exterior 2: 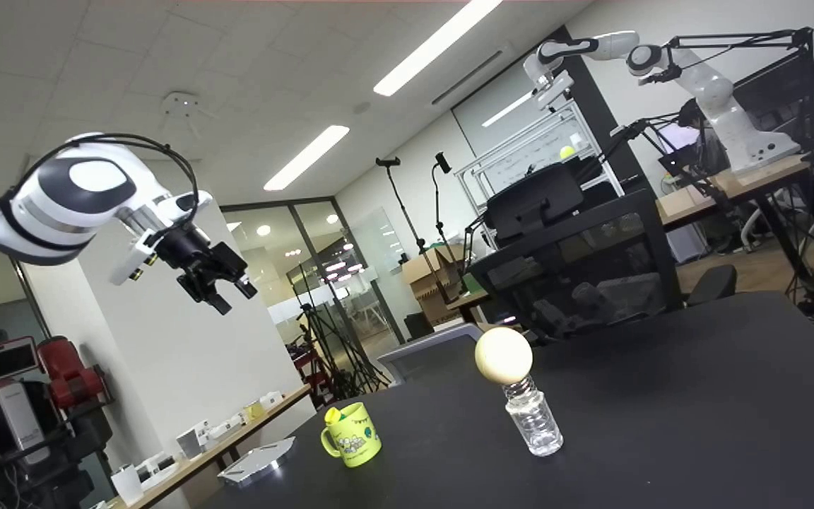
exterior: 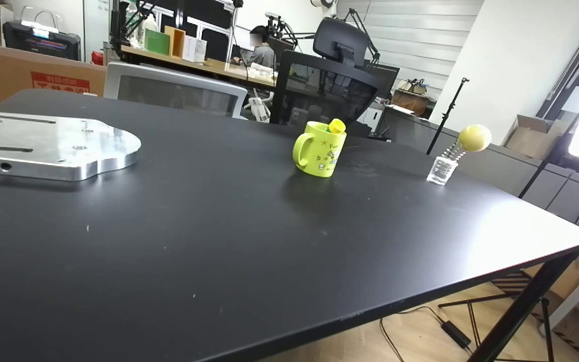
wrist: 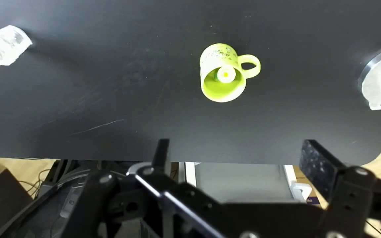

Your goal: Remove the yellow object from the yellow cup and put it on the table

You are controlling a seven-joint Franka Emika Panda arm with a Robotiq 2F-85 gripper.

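The yellow cup (exterior: 318, 156) stands upright on the black table (exterior: 209, 241); it shows also in an exterior view (exterior 2: 355, 440) and the wrist view (wrist: 217, 57). The yellow object (exterior: 337, 126) is inside the cup, its yellow end sticking out above the rim; its lower part is hidden by the cup wall. It shows also in an exterior view (exterior 2: 333, 416), and end-on in the wrist view (wrist: 226, 74). My gripper (exterior 2: 234, 297) hangs high above the table, apart from the cup. In the wrist view its fingers (wrist: 236, 143) are wide apart with nothing between them.
A pale yellow ball (exterior 2: 504, 355) on a clear stand (exterior 2: 534, 420) stands on the table to one side of the cup. A silver metal plate (exterior: 48, 143) lies on the other side. A black mesh chair (exterior: 322, 83) and a grey chair (exterior: 174, 93) stand at the table edge.
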